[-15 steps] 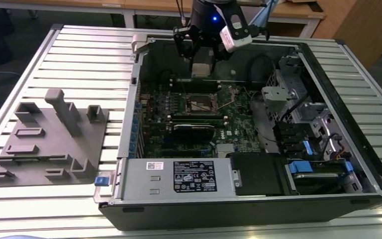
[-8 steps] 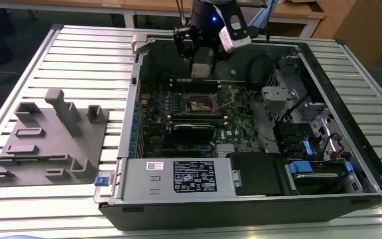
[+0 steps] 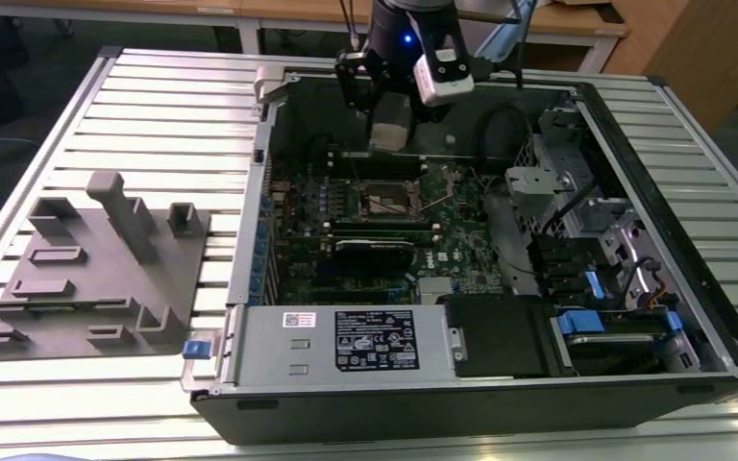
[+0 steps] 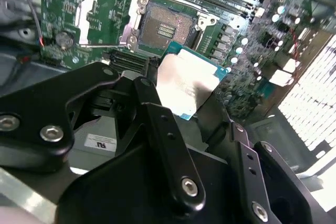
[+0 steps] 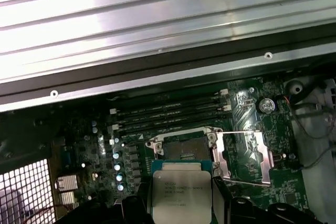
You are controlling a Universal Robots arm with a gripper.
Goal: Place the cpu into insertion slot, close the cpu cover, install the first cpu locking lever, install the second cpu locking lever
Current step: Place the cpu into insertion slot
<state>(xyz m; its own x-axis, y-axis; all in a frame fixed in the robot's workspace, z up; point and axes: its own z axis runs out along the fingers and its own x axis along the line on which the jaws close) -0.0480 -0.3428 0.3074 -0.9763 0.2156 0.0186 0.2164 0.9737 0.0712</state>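
While the gripper (image 4: 186,103) has its jaws closed on two opposite edges of the cpu (image 4: 189,77), the chip hangs above the motherboard, apart from it. The insertion slot (image 4: 165,27) lies just past the chip's free edge, uncovered, with its dark contact field exposed. The cpu cover (image 4: 105,11) is swung open and lies beside the slot. Long memory slots (image 5: 168,114) run along the slot's other side. In the exterior view the open computer case (image 3: 715,288) sits on a slatted table (image 3: 151,106), with a grey fixture block (image 3: 100,279) at the exterior view's left.
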